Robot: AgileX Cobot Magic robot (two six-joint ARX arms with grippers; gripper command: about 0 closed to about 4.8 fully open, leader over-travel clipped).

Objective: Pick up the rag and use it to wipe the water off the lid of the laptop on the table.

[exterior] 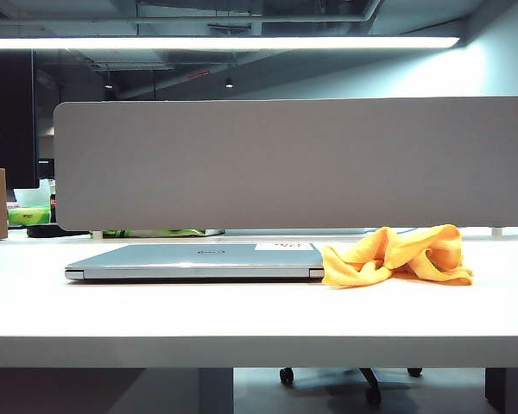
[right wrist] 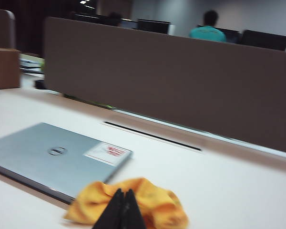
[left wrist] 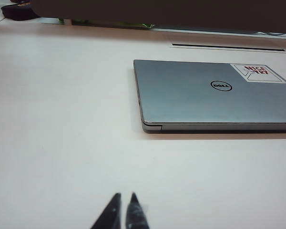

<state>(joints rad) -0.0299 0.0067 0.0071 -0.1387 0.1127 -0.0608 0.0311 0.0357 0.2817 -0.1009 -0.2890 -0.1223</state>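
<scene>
Just beyond shut right fingers (right wrist: 123,196), rag (right wrist: 152,202), left fingers (left wrist: 125,200) shut, apart

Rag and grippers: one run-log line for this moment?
rag: on table beside laptop | left gripper: shut, empty | right gripper: shut, empty

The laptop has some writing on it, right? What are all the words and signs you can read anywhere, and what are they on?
"DELL": round dark logo in the middle of the lid of the laptop.
"NICE TRY": red letters on the white sticker at the lid's corner.
In the exterior and right wrist views the sticker's print is too blurred to read.
The rag and table show no writing.
</scene>
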